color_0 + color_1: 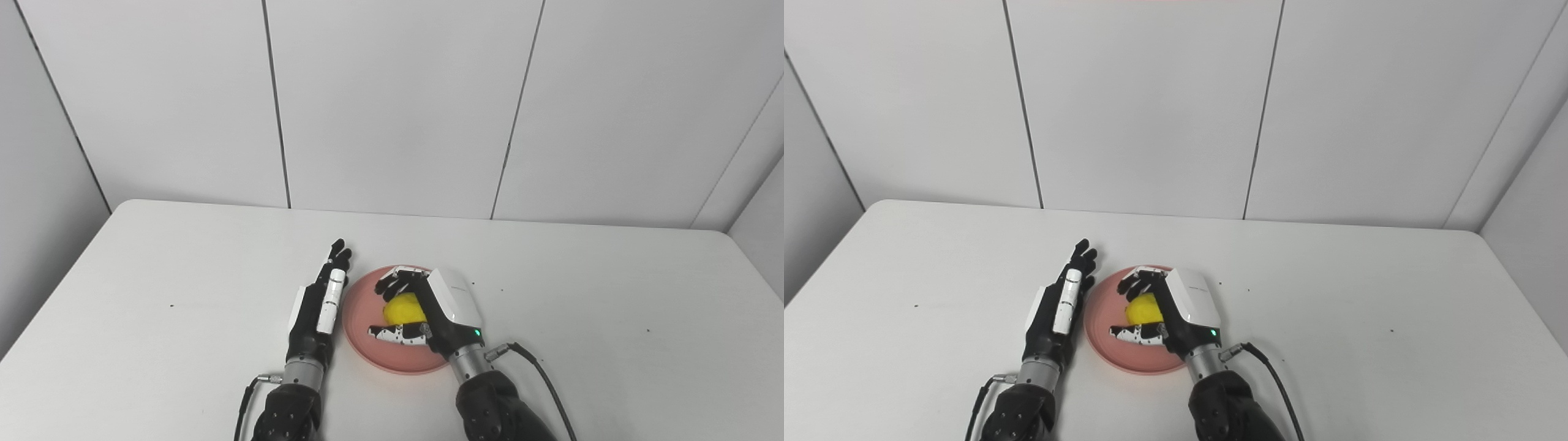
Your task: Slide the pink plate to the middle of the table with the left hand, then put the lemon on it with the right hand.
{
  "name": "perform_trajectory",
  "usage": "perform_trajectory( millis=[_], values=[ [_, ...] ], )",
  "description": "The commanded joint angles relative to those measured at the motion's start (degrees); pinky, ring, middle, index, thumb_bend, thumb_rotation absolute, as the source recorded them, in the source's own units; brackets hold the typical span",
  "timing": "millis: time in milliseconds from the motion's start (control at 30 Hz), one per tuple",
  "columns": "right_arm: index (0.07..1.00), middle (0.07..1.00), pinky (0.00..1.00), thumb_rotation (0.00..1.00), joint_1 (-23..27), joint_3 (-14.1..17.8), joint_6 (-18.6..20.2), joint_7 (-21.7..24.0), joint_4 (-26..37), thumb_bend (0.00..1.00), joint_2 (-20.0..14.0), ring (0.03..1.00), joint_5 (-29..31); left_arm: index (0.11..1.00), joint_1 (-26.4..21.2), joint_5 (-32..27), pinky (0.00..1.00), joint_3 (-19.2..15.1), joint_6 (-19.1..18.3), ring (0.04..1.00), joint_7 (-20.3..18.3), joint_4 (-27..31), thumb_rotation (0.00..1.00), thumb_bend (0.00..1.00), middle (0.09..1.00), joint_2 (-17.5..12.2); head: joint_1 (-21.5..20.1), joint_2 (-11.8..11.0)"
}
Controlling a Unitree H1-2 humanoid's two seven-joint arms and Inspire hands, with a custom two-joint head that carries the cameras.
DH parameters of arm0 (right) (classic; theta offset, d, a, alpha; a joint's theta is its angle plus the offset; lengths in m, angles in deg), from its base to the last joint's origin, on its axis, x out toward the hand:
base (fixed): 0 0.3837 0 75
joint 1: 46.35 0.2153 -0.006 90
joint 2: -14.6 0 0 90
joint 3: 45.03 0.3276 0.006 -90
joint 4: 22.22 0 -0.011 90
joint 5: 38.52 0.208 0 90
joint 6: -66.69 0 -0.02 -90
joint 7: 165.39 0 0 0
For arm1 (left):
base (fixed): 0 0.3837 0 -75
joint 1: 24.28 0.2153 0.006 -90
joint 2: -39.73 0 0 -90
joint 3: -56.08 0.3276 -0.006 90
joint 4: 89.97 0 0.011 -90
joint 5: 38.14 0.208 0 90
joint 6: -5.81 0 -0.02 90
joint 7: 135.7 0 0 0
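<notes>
Now the pink plate [367, 343] lies on the white table [184, 275], about midway between the left and right edges and closer to the near edge than to the far one. On the plate is the lemon [403, 308], yellow and partly covered. The right hand [429, 309] is over the plate and wraps the lemon: its fingers [398, 283] curl around the far side of the fruit and the thumb [398, 334] reaches along the near side, so the lemon sits between them. It is hard to say if the lemon already rests on the plate or is held a little above it. A black cable [539, 373] runs from the wrist of this hand toward the near edge.

The left hand [321, 300] is just beside the left rim of the plate, turned on its side, fingers straight and pressed together, pointing to the far edge. It holds nothing. Whether it touches the rim I cannot tell. Behind the table stands a wall of pale panels [392, 104]
</notes>
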Motion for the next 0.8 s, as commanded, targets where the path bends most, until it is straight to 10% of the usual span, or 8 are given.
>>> perform_trajectory(
  millis=[0,267,767],
  values=[
    [0.751,0.761,0.67,0.31,0.37,0.79,-3.49,-1.93,2.81,0.57,0.30,0.724,0.30,0.951,-1.29,-0.28,0.95,0.03,1.76,0.971,-0.89,0.28,1.00,0.68,0.962,-0.27,-0.21,-0.11],
    [0.933,0.891,0.76,0.78,-2.90,2.78,-3.76,0.82,9.97,0.69,-0.51,0.837,3.71,0.952,-1.33,-1.63,0.96,-0.53,1.06,0.962,-1.63,0.43,1.00,0.70,0.955,-0.06,-0.89,-0.21],
    [0.920,0.905,0.82,0.95,-5.36,11.73,-4.09,0.09,16.13,0.64,-0.75,0.885,9.46,0.940,-1.03,-3.69,1.00,-1.18,-0.18,0.966,-4.01,1.22,1.00,0.69,0.946,-0.26,-3.28,-0.40]
  ],
)
